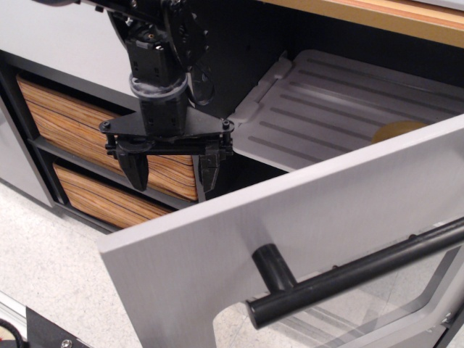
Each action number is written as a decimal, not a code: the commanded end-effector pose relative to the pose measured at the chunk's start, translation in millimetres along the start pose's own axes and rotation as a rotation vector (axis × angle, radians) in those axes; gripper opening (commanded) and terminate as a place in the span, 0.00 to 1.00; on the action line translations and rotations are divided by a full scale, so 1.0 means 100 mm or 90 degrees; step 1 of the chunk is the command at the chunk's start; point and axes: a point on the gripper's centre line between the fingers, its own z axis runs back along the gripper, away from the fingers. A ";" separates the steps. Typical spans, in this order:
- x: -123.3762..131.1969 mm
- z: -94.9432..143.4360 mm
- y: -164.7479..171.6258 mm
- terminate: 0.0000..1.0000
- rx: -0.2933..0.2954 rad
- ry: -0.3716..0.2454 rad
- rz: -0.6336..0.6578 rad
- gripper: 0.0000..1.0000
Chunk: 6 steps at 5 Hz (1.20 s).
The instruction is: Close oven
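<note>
The oven door (290, 217) is brushed silver-grey and hangs open, tilted toward the camera in the lower right. Its black bar handle (348, 275) runs across the lower part, above the clear window (348, 319). Behind the door the dark interior shows a grey ribbed tray (341, 109) with a yellowish round thing (397, 130) on it. My black gripper (172, 170) hangs open and empty just behind the door's upper left edge, fingers pointing down, in front of the wood-grain drawers.
Two wood-grain drawers (80, 130) sit in a dark frame at the left. A wooden counter edge (406, 18) runs along the top right. A speckled light floor (51, 275) lies below at the left.
</note>
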 end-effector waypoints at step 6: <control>-0.47 1.39 -1.14 0.00 -0.097 0.052 0.092 1.00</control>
